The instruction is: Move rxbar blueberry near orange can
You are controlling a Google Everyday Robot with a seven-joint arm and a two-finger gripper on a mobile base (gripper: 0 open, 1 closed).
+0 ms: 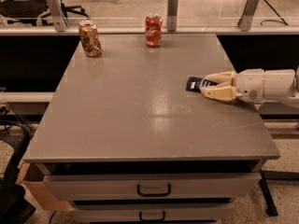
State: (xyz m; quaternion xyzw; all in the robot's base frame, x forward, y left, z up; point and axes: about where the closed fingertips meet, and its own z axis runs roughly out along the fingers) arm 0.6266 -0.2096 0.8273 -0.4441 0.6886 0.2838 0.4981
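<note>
The rxbar blueberry [194,83], a small dark navy bar with white lettering, lies flat on the grey table [140,111] at the right side. My gripper [204,86] reaches in from the right edge, and its cream fingers [218,77] are closed around the bar's right end, one on each long side. Only the bar's left end shows. The orange can [89,38], golden-brown and dented, stands upright at the table's far left corner, well away from the bar and gripper.
A red can [153,30] with white script stands at the far middle edge. A rail with metal posts [173,3] runs behind the table. Drawers [154,189] sit below the front edge. A cardboard box [35,188] and chair base stand at the lower left.
</note>
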